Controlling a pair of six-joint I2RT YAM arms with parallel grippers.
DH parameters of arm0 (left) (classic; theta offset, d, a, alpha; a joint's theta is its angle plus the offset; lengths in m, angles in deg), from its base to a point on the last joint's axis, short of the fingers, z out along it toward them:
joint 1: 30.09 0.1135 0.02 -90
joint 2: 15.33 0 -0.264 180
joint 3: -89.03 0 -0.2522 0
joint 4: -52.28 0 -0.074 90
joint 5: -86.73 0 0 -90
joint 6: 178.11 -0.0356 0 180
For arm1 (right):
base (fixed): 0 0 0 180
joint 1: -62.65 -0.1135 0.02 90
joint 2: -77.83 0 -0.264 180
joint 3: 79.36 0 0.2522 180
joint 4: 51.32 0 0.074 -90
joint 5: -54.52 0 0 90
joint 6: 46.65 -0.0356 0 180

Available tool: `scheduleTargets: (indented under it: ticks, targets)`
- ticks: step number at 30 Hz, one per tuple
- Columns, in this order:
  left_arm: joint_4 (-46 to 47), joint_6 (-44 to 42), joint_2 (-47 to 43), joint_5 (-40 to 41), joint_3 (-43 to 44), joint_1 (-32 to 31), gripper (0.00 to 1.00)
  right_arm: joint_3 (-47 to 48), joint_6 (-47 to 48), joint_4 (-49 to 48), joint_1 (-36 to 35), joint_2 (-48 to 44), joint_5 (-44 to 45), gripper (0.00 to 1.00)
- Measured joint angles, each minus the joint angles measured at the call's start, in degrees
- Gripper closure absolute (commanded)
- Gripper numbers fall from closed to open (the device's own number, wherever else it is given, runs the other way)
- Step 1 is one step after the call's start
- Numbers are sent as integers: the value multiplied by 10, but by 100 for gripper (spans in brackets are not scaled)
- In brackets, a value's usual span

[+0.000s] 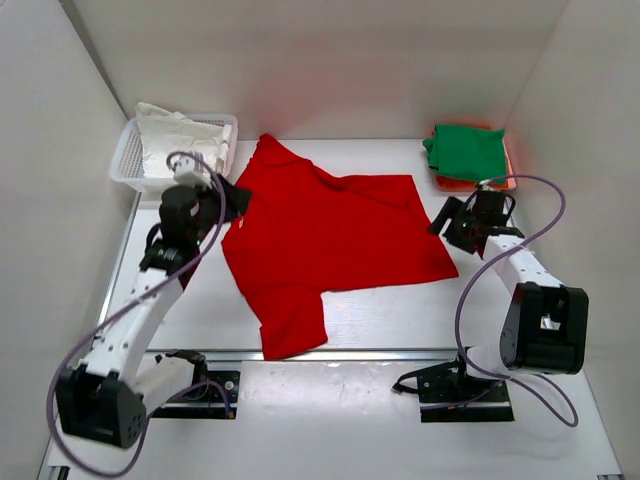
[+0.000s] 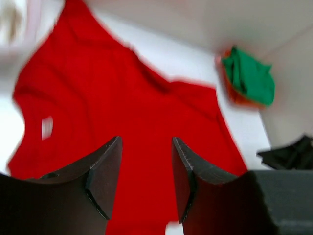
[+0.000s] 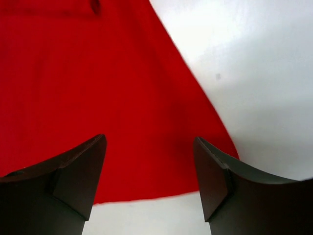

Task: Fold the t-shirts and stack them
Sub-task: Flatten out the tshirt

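The red t-shirt [image 1: 330, 235] lies spread on the white table, one sleeve toward the back left, one toward the front. Its white neck label [image 2: 47, 127] shows in the left wrist view. The green t-shirt [image 1: 467, 150] lies folded on the orange t-shirt [image 1: 475, 183] at the back right. My left gripper [image 1: 238, 200] is open and empty above the red shirt's [image 2: 122, 112] left edge. My right gripper [image 1: 450, 222] is open and empty above the shirt's [image 3: 98, 88] right hem corner.
A white mesh basket [image 1: 130, 158] holding white cloth [image 1: 185, 135] stands at the back left. White walls enclose the table on three sides. Bare table [image 1: 400, 320] lies in front of the red shirt.
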Motion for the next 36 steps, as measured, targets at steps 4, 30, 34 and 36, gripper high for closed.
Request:
scheduleTargets:
  ticks: [4, 30, 34, 36]
  targets:
    - [-109, -3, -73, -21, -73, -30, 44, -25, 24, 49, -7, 0, 17, 31]
    - [-460, 40, -118, -135, -244, -204, 32, -49, 50, 88, 21, 19, 35, 27]
    - [-410, 76, -129, -131, -276, -210, 32, -50, 48, 86, 21, 19, 35, 26]
    - [-387, 90, -123, -128, -283, -219, 32, -50, 48, 85, 21, 19, 35, 27]
